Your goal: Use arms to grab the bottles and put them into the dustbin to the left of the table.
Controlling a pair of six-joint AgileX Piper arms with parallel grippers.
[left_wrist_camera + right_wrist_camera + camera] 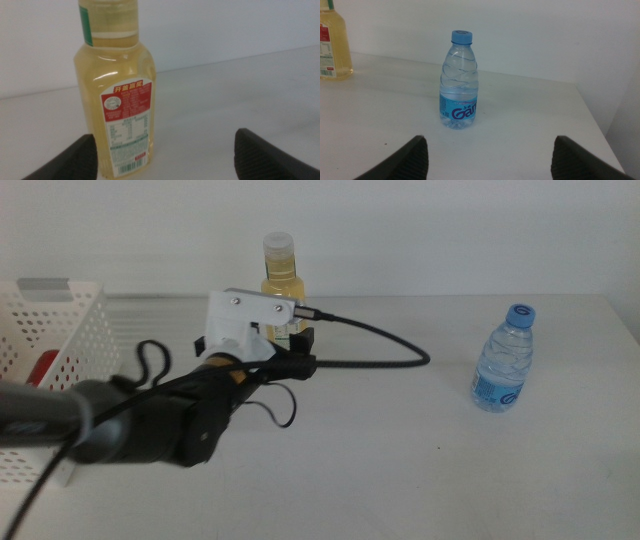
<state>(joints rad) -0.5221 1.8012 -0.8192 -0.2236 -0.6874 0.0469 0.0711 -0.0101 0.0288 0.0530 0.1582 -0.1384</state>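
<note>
A: Where's the left arm [150, 420]?

B: In from the lower left of the middle view, reaching up toward centre. White housing [240, 320] on the wrist, black cable [380, 345] looping off to the right across the tabletop [400, 460].

A: And the left pincer [165, 155]?

B: Wide open in the left wrist view, holding nothing. Juice bottle [117, 95] stands upright between the jaws but close to one of them; whether it touches that jaw, can't tell. The other jaw is well apart from it.

A: Juice bottle in the middle view?

B: Upper centre [283, 275], behind the white housing, only cap and upper body showing. Yellow liquid, pale cap, red-and-white label visible from the wrist camera.

A: Water bottle?

B: Right side of the middle view [503, 360], upright on the tabletop, blue cap, blue label. Well apart from the juice bottle.

A: Right pincer [490, 155]?

B: Not seen in the middle view. In its own wrist view the jaws are spread wide, nothing held. Water bottle stands upright ahead of it, not between the jaws, clear gap. Juice bottle's edge shows at that frame's upper left.

A: Dustbin?

B: White perforated basket [70, 330] at the left edge of the middle view. Something red [42, 367] is inside near its lower corner, too hidden to name.
</note>
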